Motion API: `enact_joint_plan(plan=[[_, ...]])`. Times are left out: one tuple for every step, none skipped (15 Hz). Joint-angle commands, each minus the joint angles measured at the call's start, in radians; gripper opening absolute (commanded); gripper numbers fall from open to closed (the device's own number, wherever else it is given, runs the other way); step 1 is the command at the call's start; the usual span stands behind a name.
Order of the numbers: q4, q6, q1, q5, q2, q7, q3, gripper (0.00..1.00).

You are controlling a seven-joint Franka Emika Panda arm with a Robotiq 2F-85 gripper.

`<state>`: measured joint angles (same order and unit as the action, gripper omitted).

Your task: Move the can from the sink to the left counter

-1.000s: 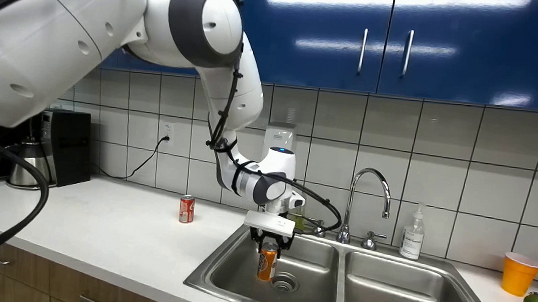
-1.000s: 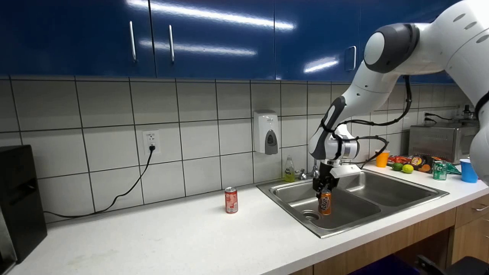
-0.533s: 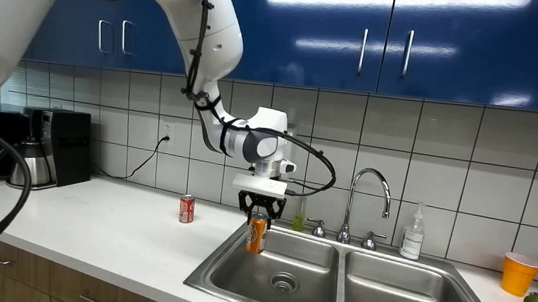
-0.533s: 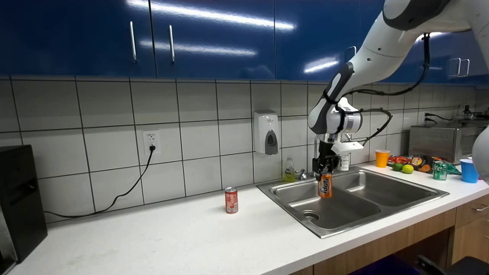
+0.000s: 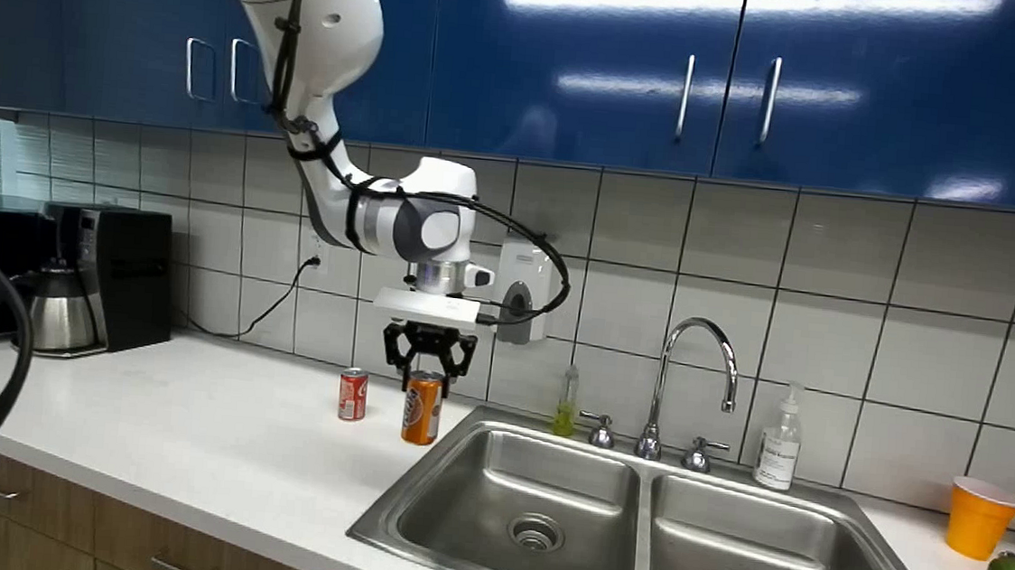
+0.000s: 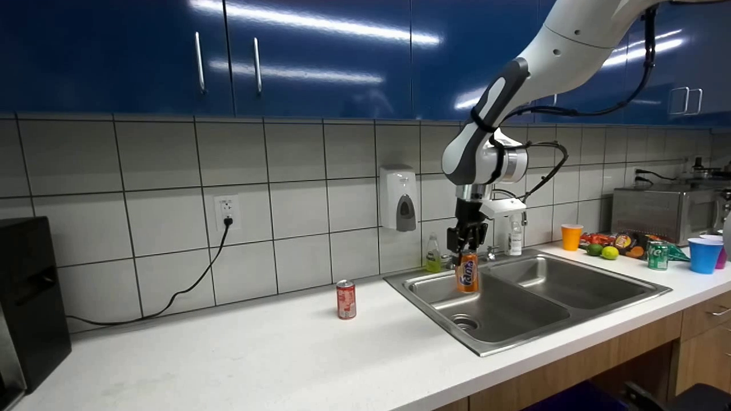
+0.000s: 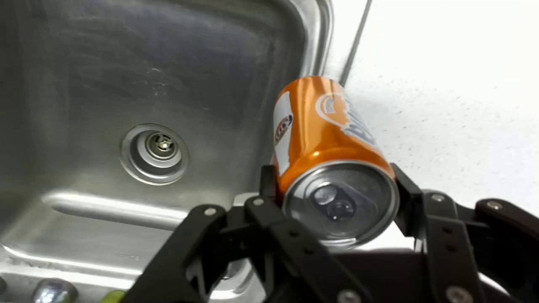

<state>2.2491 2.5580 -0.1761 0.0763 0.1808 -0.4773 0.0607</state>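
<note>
Because the can (image 7: 328, 147) (long axis nearly upright) is clamped beneath the gripper (image 5: 425, 385), apparently above the left rim of the sink (image 5: 410, 488), it must presumably be carried left, then lowered, before the left counter (image 5: 223, 444) is reached.

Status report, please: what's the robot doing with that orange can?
Gripper closed on orange can. Held aloft near sink edge. Red can on left counter, possible obstacle.

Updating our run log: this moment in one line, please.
hand: closed on orange can; position: aloft near sink edge; left counter: placement pending
</note>
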Motion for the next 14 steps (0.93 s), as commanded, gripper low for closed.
enact_joint_plan(plan=[[0.092, -0.008, 0.079, -0.009, -0.087, -0.015, 0.021, 0.38], [0.108, -0.006, 0.102, -0.005, -0.092, -0.016, 0.029, 0.38], [0.120, -0.003, 0.125, -0.010, -0.095, -0.010, 0.035, 0.38], [0.131, 0.003, 0.144, -0.009, -0.095, -0.011, 0.041, 0.38], [0.140, 0.008, 0.162, -0.009, -0.092, -0.010, 0.047, 0.38], [0.145, 0.012, 0.175, -0.010, -0.087, -0.012, 0.051, 0.38], [0.151, 0.024, 0.187, -0.007, -0.081, -0.012, 0.054, 0.38], [0.159, 0.037, 0.194, -0.002, -0.078, -0.014, 0.056, 0.38], [0.164, 0.050, 0.198, 0.005, -0.073, -0.019, 0.058, 0.38], [0.169, 0.066, 0.202, 0.007, -0.067, -0.020, 0.058, 0.38], [0.174, 0.079, 0.203, 0.009, -0.062, -0.021, 0.058, 0.38], [0.176, 0.092, 0.202, 0.008, -0.053, -0.022, 0.057, 0.38], [0.179, 0.106, 0.200, 0.008, -0.043, -0.022, 0.057, 0.38], [0.181, 0.123, 0.197, 0.010, -0.031, -0.024, 0.057, 0.38]])
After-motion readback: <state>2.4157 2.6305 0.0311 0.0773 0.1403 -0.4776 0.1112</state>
